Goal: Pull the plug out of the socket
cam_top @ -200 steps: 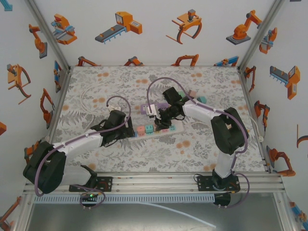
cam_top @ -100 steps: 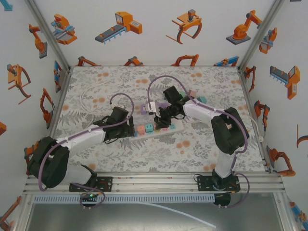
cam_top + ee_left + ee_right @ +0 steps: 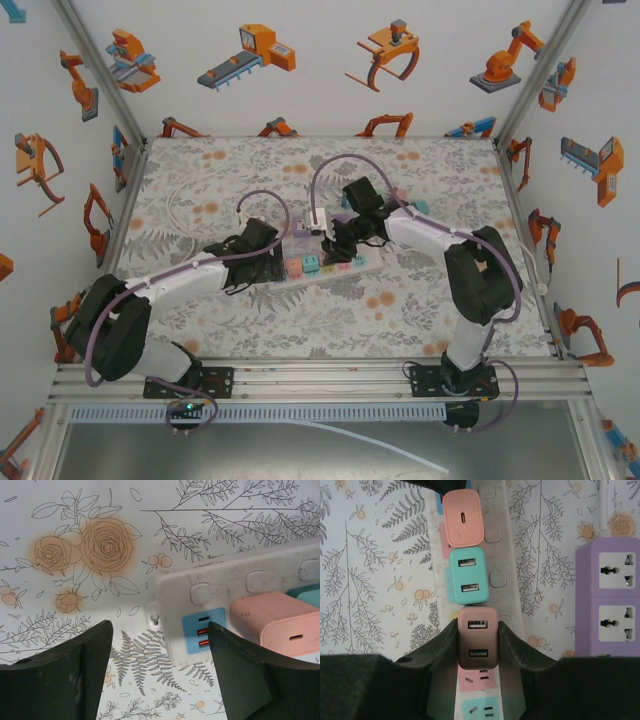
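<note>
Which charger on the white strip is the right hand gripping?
The pink two-port charger, clamped on both sides by the right hand. The teal two-port charger and the peach single-port charger beyond it stand free.

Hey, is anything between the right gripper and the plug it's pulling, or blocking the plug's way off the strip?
Nothing visible does. The right gripper is closed on the sides of the plug. The teal plug sits right beside it on the strip, not over it, so the way off the socket looks free.
</note>
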